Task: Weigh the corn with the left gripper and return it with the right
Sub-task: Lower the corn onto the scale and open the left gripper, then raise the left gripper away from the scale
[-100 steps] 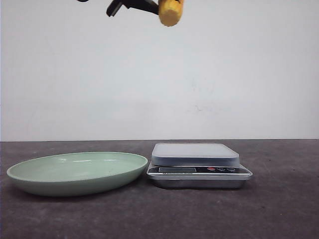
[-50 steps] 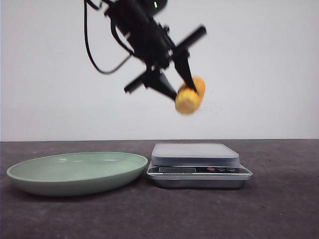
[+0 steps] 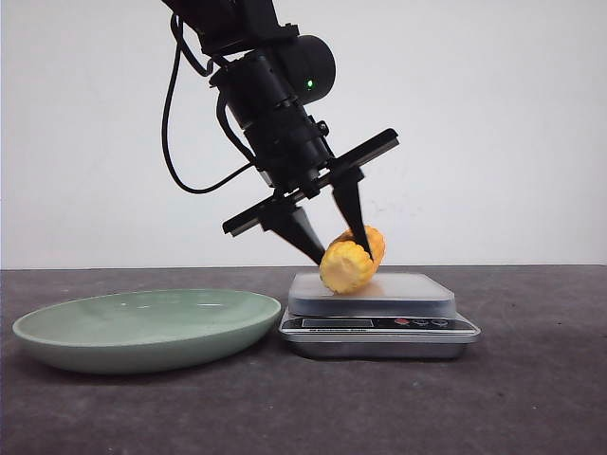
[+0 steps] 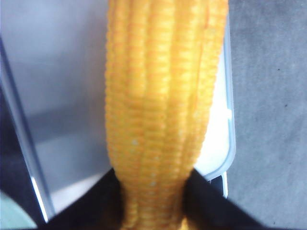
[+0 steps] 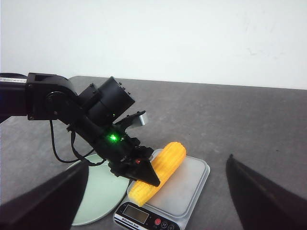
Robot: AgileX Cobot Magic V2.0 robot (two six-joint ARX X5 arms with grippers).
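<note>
Left gripper (image 3: 327, 237) pinches the corn (image 3: 352, 259) between its two black fingers, at the cob's near end. Corn is tilted, its lower end at the scale (image 3: 379, 315) platform — contact likely, but cannot tell for certain. Green plate (image 3: 142, 327) sits just left of the scale on the dark table (image 3: 531, 398). Right gripper (image 5: 156, 191) — fingers spread wide, well apart from the corn, holding nothing.

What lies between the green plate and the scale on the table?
Nothing: the front view shows only a narrow strip of bare dark table between the green plate and the scale; they sit close together without touching.
</note>
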